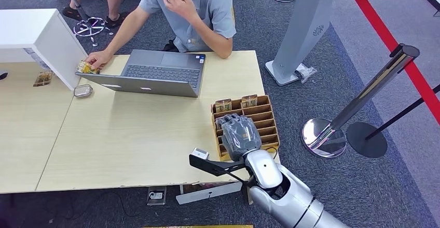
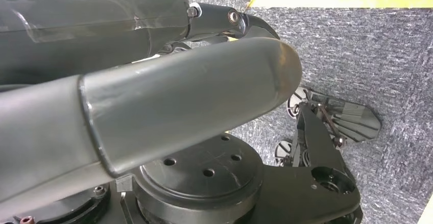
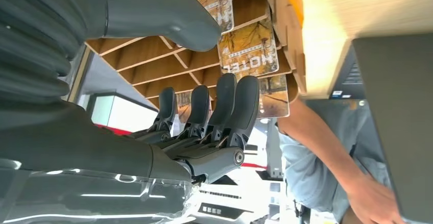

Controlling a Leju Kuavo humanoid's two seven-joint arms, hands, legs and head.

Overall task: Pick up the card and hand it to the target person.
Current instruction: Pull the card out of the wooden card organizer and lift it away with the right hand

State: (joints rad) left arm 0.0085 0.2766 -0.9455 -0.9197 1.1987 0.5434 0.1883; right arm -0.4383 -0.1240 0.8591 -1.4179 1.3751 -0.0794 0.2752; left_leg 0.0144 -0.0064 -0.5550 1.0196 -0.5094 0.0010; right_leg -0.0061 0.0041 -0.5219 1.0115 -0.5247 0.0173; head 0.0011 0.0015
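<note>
The card (image 3: 248, 50) stands on edge in the far row of a slotted wooden rack (image 1: 267, 129) at the right side of the bench (image 1: 129, 145), with a second card (image 1: 223, 105) just beside it; in the right wrist view its printed face reads "HOTEL". It looks thin, light and stiff, probably glossy, so I judge it apt to slip from broad pads and to bend if squeezed across its face. The free upper edge standing proud of the slot is the place to pinch it, thumb on one face and a finger on the other. The right hand (image 1: 239, 133) hovers over the rack, fingers (image 3: 224, 106) apart and lightly curled, holding nothing, tips near the cards. The left hand (image 2: 153, 112) hangs low by the robot's body, spread open. A person (image 1: 200, 10) sits across the bench behind a laptop (image 1: 155, 75).
</note>
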